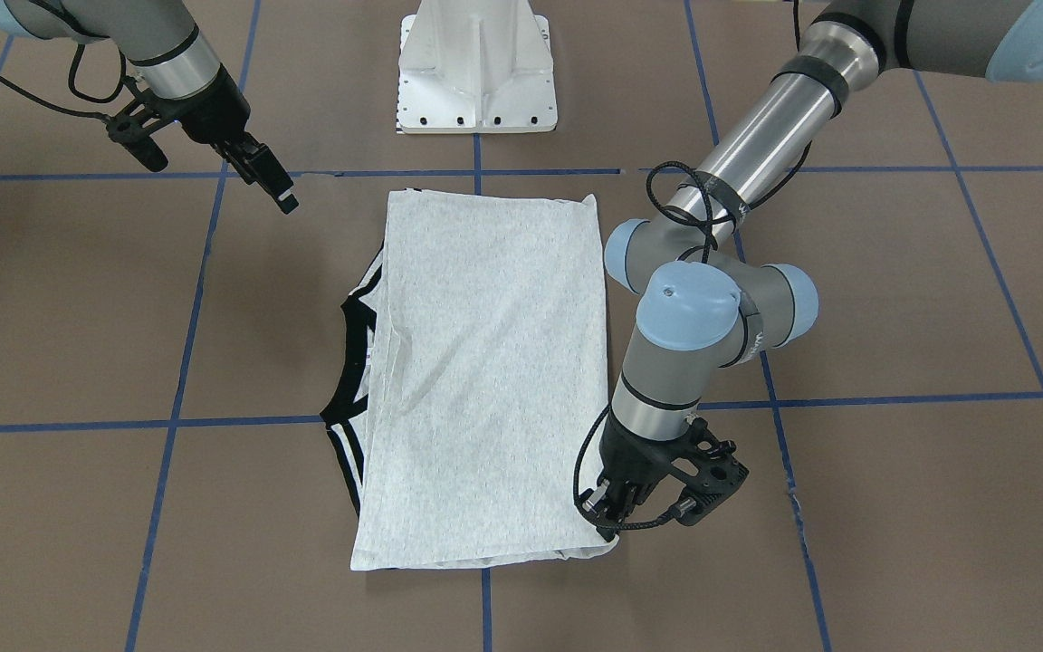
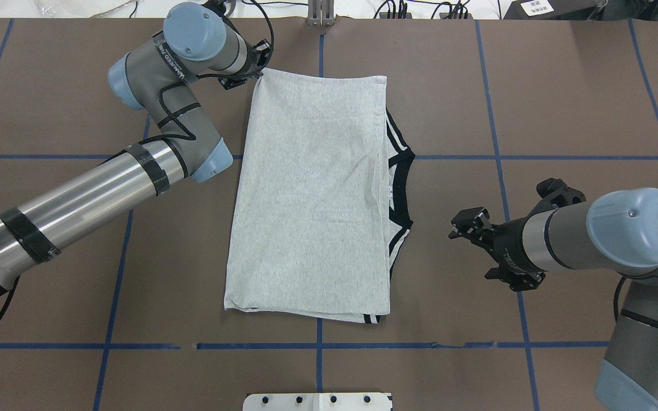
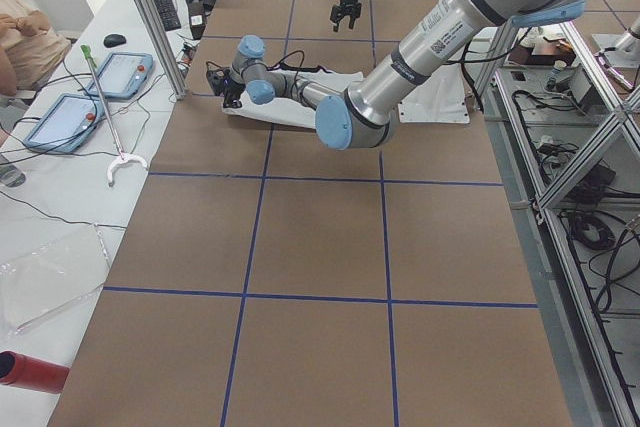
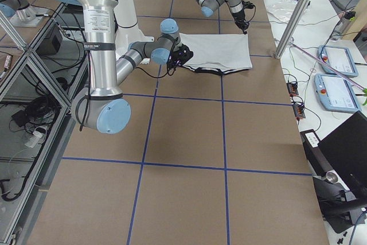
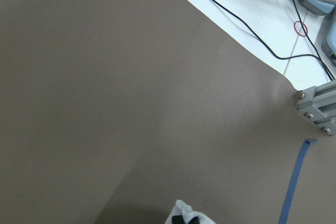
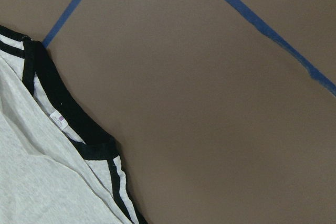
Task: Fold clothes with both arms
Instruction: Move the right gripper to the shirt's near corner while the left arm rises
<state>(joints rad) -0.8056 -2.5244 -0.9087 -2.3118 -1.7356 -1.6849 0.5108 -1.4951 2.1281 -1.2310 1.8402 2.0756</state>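
The left gripper (image 1: 614, 514) sits at a near corner of the folded shirt (image 1: 485, 380), which lies flat on the table (image 1: 920, 299), probably to let go of that corner; whether it pinches cloth I cannot tell. Overhead, the right gripper (image 2: 459, 226) hovers clear of the shirt's collar (image 2: 400, 171), jaws apart. The left wrist view shows only a cut-off scrap of shirt.

A folded T-shirt (image 2: 312, 194) lies on the brown table (image 2: 534, 85).
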